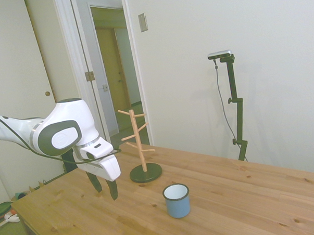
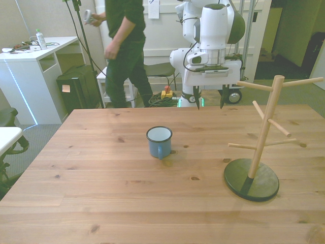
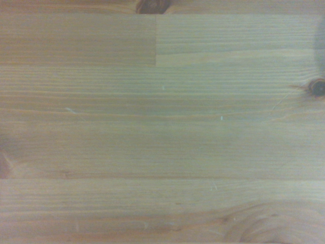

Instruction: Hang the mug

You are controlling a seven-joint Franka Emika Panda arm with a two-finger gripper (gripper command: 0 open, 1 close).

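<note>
The mug [image 2: 159,141] stands upright on the tabletop [image 2: 101,188], near the middle, with its handle turned toward the front camera. Its light-blue wall, dark rim and white interior are visible; the interior holds nothing.

The pincer [image 2: 208,99] hangs above the far part of the tabletop, fingers pointing down, spread apart and holding nothing. It is well apart from the mug: in the front view it lies farther back and toward the front view's right of the mug. No contact exists between the two.

The wooden rack [image 2: 263,137] stands upright on its dark round base at the front view's right, apart from both mug and pincer. All pegs are bare.

The wrist view shows only wood grain of the tabletop.
</note>
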